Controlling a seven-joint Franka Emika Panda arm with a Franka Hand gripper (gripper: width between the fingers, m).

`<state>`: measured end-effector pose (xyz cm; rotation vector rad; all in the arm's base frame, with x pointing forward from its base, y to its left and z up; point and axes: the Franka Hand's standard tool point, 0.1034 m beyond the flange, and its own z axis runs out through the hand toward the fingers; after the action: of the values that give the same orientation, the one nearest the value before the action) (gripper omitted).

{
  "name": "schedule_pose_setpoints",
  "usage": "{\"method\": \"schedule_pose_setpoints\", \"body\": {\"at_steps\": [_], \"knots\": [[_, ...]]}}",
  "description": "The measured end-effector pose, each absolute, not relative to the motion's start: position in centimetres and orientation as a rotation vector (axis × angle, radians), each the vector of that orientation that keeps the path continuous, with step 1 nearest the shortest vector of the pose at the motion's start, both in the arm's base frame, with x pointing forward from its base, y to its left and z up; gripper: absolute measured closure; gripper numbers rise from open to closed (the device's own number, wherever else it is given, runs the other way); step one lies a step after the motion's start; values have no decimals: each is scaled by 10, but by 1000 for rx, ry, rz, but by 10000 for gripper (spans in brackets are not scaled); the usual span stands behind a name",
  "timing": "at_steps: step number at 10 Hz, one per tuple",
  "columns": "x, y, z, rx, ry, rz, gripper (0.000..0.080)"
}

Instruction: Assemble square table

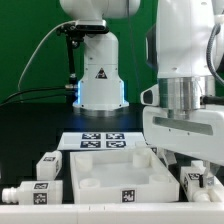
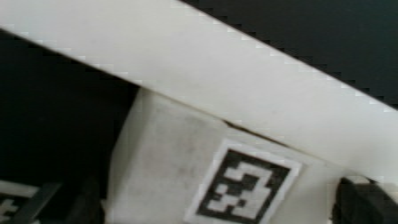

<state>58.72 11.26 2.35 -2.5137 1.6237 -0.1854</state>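
Clock directions are read on the exterior view, with 12 o'clock away from the camera and centred on the slab.

1. Exterior view's left: two white block legs lie on the dark bench (image 1: 30, 120). The rear left leg (image 1: 48, 165) is at 9 o'clock from the slab. The front left leg (image 1: 28, 192) is at 8 o'clock, near the picture's lower edge. Both carry black-and-white tags and both lie apart from the slab.

2. Centre: the square table slab (image 1: 95, 192) rests flat on the bench with its raised rim upward. One tag (image 1: 128, 196) is on its near wall. The marker board (image 1: 100, 140) lies flat at 12 o'clock, just beyond the slab. The white robot base (image 1: 100, 75) stands farther back, also at 12 o'clock.

3. Exterior view's right: the right leg (image 1: 197, 183) lies at 3 o'clock, just beside the slab's edge. The end effector (image 1: 193, 160) hangs directly above this leg under the large white wrist housing.

4. End effector state: the jaws stand mostly open and nothing is clamped between them. In the wrist view the right leg (image 2: 178, 150) shows its tag (image 2: 249, 187), and a dark fingertip (image 2: 365, 198) stands apart from the leg's side. A broad white band (image 2: 196, 60) crosses that view diagonally; which part it belongs to cannot be told.
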Motion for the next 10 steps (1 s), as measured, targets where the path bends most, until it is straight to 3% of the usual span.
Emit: {"method": "schedule_pose_setpoints", "body": {"at_steps": [10], "knots": [[539, 95, 21, -2463, 1634, -307, 150]]}}
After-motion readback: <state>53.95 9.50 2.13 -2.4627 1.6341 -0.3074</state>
